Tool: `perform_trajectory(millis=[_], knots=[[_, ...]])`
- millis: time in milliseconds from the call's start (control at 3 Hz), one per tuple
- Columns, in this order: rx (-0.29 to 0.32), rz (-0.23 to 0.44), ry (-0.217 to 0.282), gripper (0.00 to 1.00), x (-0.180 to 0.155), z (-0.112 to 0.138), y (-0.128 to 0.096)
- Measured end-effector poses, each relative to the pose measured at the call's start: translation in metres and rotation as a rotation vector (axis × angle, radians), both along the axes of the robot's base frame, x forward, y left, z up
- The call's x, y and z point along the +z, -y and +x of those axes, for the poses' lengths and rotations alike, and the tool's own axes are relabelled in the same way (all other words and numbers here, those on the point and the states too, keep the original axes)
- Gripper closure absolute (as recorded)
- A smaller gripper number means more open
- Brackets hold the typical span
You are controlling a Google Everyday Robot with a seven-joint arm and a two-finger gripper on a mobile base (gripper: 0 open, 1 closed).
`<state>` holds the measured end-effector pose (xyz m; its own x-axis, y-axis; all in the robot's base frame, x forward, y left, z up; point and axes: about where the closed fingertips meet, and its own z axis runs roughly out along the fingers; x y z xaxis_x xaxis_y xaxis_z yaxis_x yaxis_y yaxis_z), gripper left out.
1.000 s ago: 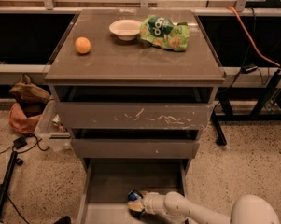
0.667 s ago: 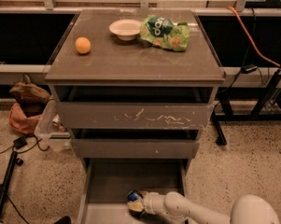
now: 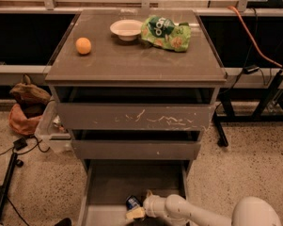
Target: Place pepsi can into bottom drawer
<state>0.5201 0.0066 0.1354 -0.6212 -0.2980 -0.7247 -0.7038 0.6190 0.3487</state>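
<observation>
The bottom drawer (image 3: 108, 182) is pulled out at the foot of the cabinet, its flat floor showing. The pepsi can (image 3: 133, 202), dark blue, sits low inside the drawer near its front. My gripper (image 3: 136, 208) reaches in from the lower right on a white arm, with its yellowish fingertips (image 3: 136, 213) right at the can. The can rests on the drawer floor.
On the cabinet top lie an orange (image 3: 83, 45), a white bowl (image 3: 126, 29) and a green chip bag (image 3: 165, 32). The scratched top drawer (image 3: 136, 117) and middle drawer (image 3: 136, 149) are closed. A bag (image 3: 26, 109), a plastic bin (image 3: 51, 131) and cables lie at left; a black stand's legs (image 3: 221, 131) at right.
</observation>
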Motion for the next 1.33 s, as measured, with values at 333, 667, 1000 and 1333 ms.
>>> perform_trajectory(millis=[333, 667, 1000, 1333], knots=[[0.0, 0.0, 0.0, 0.0, 0.0, 0.0, 0.0], [-0.015, -0.025, 0.017, 0.0, 0.022, 0.0, 0.011], [-0.111, -0.091, 0.075, 0.0, 0.077, 0.012, 0.056], [-0.237, -0.147, 0.129, 0.0, 0.146, 0.014, 0.105]])
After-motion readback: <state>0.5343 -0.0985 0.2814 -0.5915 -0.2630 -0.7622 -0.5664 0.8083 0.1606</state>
